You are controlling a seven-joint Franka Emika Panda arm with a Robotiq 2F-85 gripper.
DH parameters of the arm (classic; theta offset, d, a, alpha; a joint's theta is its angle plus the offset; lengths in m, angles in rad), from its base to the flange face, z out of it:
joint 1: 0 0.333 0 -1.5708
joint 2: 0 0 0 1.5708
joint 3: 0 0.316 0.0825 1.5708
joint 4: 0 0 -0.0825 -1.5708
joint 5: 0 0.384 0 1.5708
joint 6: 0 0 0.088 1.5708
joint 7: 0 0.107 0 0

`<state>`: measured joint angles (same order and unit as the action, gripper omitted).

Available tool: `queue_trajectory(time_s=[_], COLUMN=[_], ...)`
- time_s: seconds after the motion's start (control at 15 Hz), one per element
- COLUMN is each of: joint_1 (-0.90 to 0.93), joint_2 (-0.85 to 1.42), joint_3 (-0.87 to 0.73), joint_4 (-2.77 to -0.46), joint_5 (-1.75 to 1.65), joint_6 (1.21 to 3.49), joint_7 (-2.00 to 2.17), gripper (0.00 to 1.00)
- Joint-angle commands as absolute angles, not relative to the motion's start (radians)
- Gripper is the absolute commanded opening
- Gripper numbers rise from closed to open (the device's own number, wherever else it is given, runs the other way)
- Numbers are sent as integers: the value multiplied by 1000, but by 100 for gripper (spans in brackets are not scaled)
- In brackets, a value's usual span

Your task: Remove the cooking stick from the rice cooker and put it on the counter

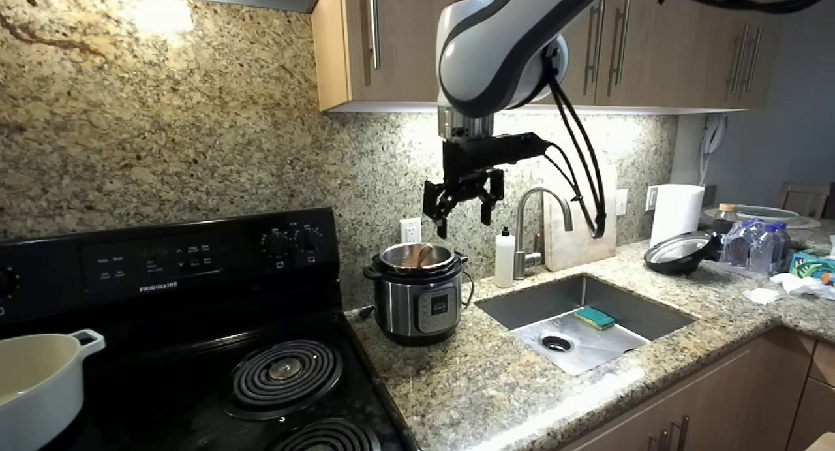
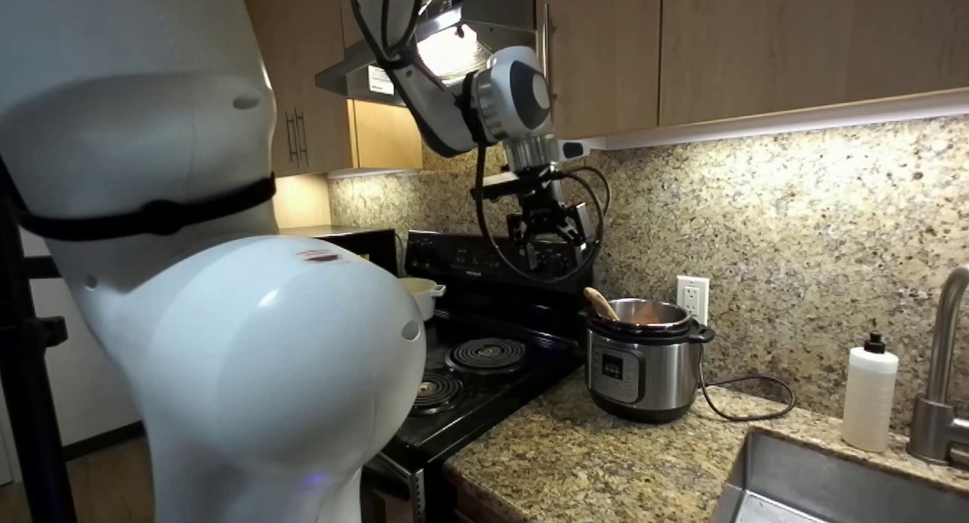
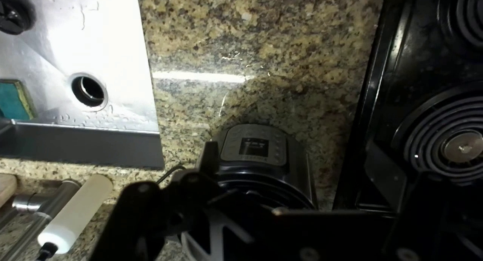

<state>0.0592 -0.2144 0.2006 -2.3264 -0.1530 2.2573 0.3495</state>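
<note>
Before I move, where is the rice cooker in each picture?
In an exterior view: rice cooker at mid-width, below the gripper.
In an exterior view: rice cooker right of center, in the lower half.
In the wrist view: rice cooker just below center, partly hidden by the gripper.
Shared landmark: the white bottle, right of the rice cooker in both exterior views, lower left in the wrist view.

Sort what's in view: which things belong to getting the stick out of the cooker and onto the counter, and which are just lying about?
For the job: cooker; stick, tilted in it; counter; end effector, open.
Just lying about: white pot; sponge; white bottle; paper towels; blue-capped bottles.
</note>
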Motion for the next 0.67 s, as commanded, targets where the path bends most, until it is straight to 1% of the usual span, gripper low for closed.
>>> queue_trajectory(time_s=[0.0, 0.33, 0.47, 0.53, 0.6], joint_1=[69, 91, 112, 129, 123], joint_2=[-115, -10, 16, 27, 6], joint_3=[256, 246, 235, 237, 217], joint_4=[-2274, -2230, -2209, -2193, -2227], joint_5=[-258, -465, -506, -546, -487], joint_6=[2287, 2265, 2219, 2154, 2232], joint_7=[550, 822, 914, 951, 864], gripper=[100, 100, 100, 100, 100])
